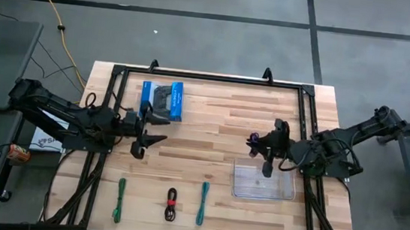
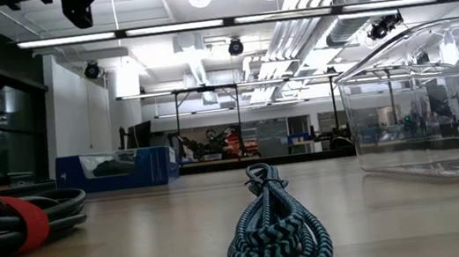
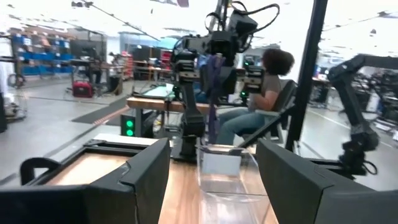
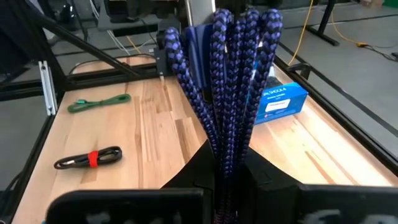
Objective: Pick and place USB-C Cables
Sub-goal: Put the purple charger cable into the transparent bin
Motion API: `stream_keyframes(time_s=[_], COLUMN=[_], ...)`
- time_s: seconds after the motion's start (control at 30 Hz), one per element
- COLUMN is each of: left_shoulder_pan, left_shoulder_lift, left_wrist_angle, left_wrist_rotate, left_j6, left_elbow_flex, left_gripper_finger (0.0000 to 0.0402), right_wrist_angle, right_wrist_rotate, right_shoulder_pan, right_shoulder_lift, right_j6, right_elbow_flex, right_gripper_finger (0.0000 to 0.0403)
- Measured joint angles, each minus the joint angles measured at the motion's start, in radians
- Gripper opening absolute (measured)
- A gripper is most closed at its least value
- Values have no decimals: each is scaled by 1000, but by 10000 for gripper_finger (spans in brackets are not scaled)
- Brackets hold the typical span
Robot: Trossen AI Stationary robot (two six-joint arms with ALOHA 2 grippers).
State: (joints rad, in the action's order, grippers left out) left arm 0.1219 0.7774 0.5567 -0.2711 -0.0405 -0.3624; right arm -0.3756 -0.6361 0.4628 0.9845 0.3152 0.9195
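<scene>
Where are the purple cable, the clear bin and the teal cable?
purple cable (image 4: 231, 74): right wrist view, middle of the braided bundle held in the right pincer.
clear bin (image 1: 262, 182): high view, bare floor of the bin.
teal cable (image 1: 203, 203): high view, middle of the bundle.

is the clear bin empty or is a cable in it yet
Empty. The high view shows nothing inside the clear bin; the purple cable hangs clamped in the right end effector above it.
</scene>
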Motion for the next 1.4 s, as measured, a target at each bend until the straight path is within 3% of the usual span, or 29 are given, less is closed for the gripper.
stream_keyframes(time_s=[0.13,0.37,0.6,0.87,1.0,1.4], left_shoulder_pan=[0,0,0,0,0,0], left_shoulder_lift=[3,6,6,6,6,6], left_wrist_angle=[13,9,9,10,9,9], left_wrist_rotate=[-6,-6,-6,-6,-5,-5], left_j6=[0,0,0,0,-6,-9], left_elbow_flex=[1,1,1,1,1,1], left_gripper_finger=[220,220,220,220,220,220], right_wrist_angle=[-1,-33,-210,-247,-314,-479], right_wrist_rotate=[27,168,249,356,360,424], right_shoulder_pan=[5,5,54,146,162,64], right_shoulder_lift=[4,27,95,205,262,392], right_j6=[26,114,348,585,678,722], right_elbow_flex=[0,0,-4,-25,-25,-26], right_gripper_finger=[12,12,12,12,12,12])
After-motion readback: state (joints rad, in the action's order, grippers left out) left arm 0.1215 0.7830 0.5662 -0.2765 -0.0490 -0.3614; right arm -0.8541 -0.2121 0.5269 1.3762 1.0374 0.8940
